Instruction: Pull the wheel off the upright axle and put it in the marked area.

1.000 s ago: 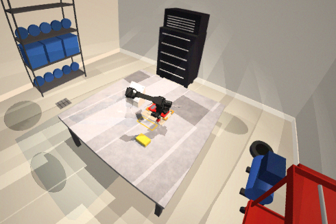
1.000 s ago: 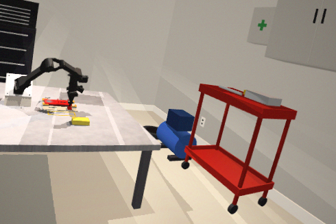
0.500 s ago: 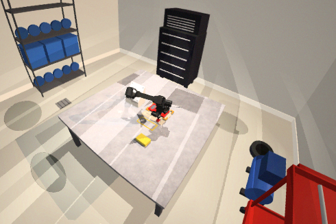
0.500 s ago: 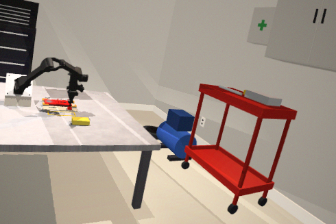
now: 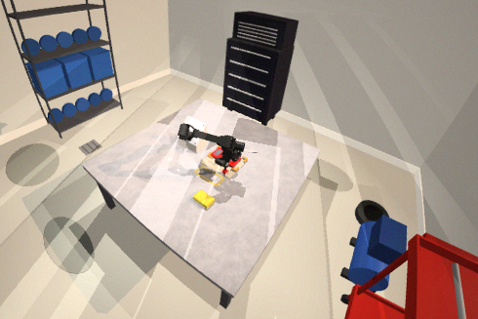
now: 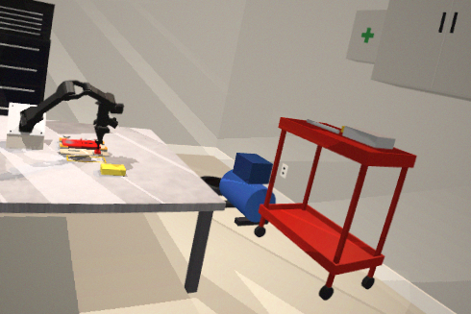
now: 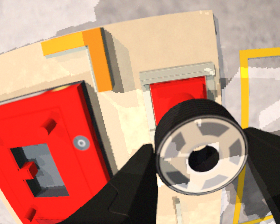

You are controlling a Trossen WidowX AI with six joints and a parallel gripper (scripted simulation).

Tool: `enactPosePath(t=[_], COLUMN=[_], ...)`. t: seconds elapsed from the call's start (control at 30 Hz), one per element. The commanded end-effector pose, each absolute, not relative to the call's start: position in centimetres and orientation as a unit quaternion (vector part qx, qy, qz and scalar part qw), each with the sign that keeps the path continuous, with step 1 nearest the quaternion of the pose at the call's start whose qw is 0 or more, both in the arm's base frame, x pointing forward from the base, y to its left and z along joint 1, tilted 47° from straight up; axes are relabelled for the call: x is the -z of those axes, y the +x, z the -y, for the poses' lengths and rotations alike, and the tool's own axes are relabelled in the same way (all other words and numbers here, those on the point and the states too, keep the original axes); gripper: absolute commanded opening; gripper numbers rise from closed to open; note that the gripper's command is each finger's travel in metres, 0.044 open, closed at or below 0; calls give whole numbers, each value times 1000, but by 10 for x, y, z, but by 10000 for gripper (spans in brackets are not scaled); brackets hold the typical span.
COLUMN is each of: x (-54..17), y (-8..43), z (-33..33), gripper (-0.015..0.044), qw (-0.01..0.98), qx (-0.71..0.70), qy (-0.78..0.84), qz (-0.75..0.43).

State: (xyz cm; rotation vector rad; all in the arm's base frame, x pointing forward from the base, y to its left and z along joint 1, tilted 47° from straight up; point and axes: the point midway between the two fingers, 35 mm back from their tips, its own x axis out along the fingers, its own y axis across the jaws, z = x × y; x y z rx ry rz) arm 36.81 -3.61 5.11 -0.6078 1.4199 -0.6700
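A: Which step was in hand?

B: The carry, as I judged it. The gripper [image 7: 199, 166] was clamped on the wheel [image 7: 201, 155], its black fingers on either side of the tyre. In the wrist view the hub hole looked dark and I could not make out the axle in it, so the wheel seemed lifted free, above the tan fixture board [image 7: 165, 41] and its red block [image 7: 46, 137].

A: And the next move?

B: Shifting sideways to the yellow-outlined marked area [image 7: 245, 97], whose edge lay just beside the wheel, then lowering, releasing and backing clear.

A: Did the other cameras add anything?

B: The top view showed the whole outline [image 5: 210, 176] on the table [image 5: 254, 229], with a yellow block [image 5: 204, 199] near it. The exterior view showed the arm [image 6: 72, 96] reaching down from above. Neither resolved the wheel; only the wrist camera did.
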Motion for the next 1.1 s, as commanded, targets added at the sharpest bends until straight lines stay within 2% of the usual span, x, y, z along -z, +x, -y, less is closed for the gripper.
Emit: enactPosePath(t=[0.0, 0.57, 1.07], x=[-53, -78, -103], y=[368, 365, 340], z=[34, 7, 38], gripper=[0, 0, 0], qw=[667, 667, 666], qx=[296, 296, 296], qy=[-267, -267, -269], qz=[-629, -629, -630])
